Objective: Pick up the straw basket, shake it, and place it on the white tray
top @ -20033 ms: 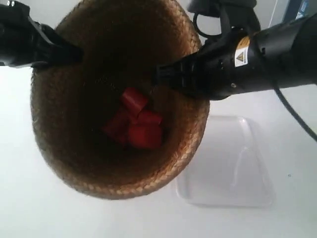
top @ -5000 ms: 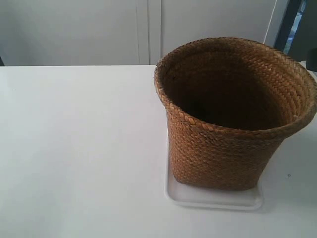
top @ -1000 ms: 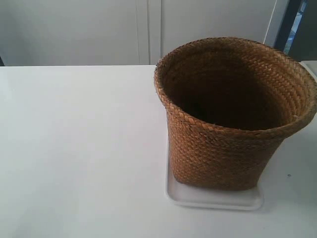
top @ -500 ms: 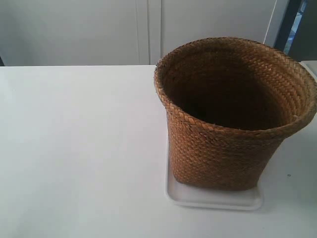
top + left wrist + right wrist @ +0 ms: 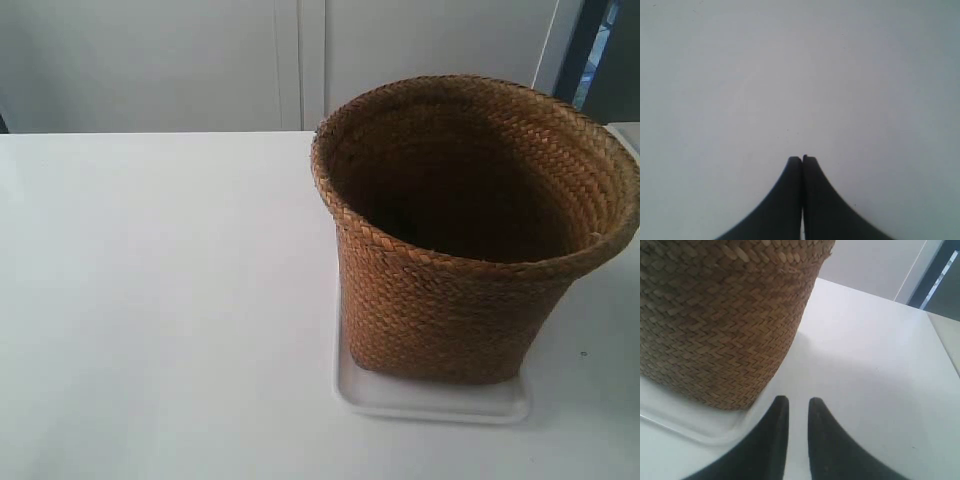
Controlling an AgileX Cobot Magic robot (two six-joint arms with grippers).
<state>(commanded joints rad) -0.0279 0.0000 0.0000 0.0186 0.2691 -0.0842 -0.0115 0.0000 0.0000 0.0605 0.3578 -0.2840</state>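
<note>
The straw basket [image 5: 450, 310] stands upright on the white tray [image 5: 430, 402] at the right of the exterior view; its inside is dark and I cannot see what it holds. No arm shows in that view. In the right wrist view my right gripper [image 5: 798, 400] is slightly open and empty, down at the table close beside the straw basket [image 5: 715, 315] and the white tray's rim [image 5: 695, 426] without touching them. My left gripper [image 5: 802, 158] is shut with nothing in it, over bare white table; neither basket nor tray shows in that view.
The white table [image 5: 150, 300] stretches left of the basket. Pale cabinet doors [image 5: 300, 60] stand behind it, and a dark frame [image 5: 580, 50] rises at the back right. The table's far edge [image 5: 942, 332] shows in the right wrist view.
The basket has stayed still while my right gripper moved down and across. Long before, both arms held the basket tilted in the air with red pieces inside; now it stands on the tray, released.
</note>
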